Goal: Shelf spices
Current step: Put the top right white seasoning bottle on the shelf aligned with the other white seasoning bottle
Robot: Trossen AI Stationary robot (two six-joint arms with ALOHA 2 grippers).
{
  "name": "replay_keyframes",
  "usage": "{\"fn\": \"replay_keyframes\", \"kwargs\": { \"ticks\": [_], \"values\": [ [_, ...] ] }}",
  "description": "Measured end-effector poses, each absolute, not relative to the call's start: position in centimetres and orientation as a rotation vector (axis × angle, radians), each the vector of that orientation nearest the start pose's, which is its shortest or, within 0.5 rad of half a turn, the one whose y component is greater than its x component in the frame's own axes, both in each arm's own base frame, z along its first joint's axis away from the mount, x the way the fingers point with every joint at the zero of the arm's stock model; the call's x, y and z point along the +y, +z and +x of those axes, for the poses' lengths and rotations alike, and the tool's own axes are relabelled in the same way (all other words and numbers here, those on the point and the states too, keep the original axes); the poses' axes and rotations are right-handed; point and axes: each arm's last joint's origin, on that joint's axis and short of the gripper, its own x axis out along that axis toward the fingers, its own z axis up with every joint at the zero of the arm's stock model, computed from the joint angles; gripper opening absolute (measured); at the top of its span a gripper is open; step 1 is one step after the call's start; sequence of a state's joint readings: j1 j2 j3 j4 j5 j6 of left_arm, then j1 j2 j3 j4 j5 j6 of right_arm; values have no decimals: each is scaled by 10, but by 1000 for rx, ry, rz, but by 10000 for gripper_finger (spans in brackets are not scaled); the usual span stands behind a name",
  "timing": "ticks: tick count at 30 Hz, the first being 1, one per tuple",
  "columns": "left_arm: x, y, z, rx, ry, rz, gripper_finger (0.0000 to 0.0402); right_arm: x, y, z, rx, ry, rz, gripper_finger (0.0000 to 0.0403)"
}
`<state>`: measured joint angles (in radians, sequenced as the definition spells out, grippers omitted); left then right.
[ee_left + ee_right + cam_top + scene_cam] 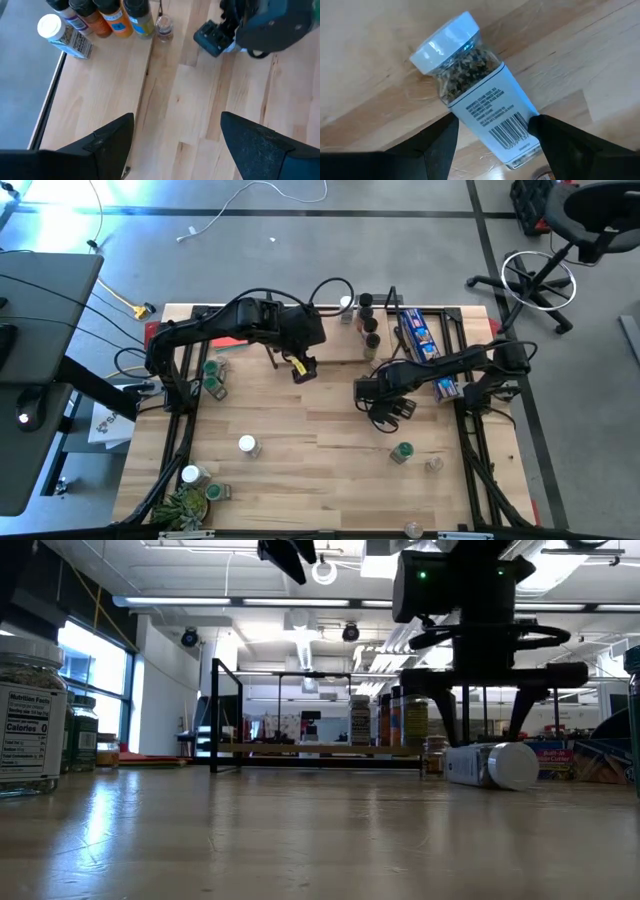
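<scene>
A spice jar (475, 95) with a white lid and a white label lies on its side on the table; the low view shows it too (490, 765). My right gripper (495, 135) points down over it, open, with one finger on each side of the jar's labelled bottom half. I cannot tell whether the fingers touch it. My left gripper (300, 367) hangs open high above the table's middle, near the shelf (340, 345). Several spice jars (368, 320) stand on the shelf's board; one white-lidded jar (60, 35) stands there with them.
Loose jars stand on the table: a white-lidded one (247, 445), a green-lidded one (402, 452), a small clear one (433, 465), two green-lidded ones (213, 378) at the left. A blue packet (425, 345) lies at the far right, and a plant (185, 505) stands at the near left corner.
</scene>
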<state>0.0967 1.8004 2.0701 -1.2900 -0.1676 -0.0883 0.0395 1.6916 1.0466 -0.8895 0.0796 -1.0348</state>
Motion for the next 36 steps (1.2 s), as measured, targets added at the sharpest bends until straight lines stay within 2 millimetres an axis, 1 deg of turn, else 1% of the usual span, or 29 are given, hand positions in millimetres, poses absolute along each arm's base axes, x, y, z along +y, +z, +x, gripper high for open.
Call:
{"fn": "replay_keyframes", "kwargs": {
  "ticks": [5,9,16,19,21,26,32,36],
  "values": [
    [39,402,349,996,301,-77,294,9,159,286,1361,749,-939,259],
    [37,402,349,995,300,-89,294,9,153,285,1326,759,-919,254],
    [29,402,350,995,283,-89,294,13,147,289,1177,798,-856,200],
    [26,402,350,995,279,-92,294,15,146,292,1110,812,-820,190],
    [24,402,351,996,274,-89,294,16,146,293,1106,795,-791,187],
    [20,402,351,997,264,-84,294,16,151,296,1141,747,-723,185],
    [20,402,351,995,275,-89,294,16,164,302,1145,660,-641,185],
    [20,402,351,995,275,-88,294,16,170,304,1163,636,-605,200]
  ]
}}
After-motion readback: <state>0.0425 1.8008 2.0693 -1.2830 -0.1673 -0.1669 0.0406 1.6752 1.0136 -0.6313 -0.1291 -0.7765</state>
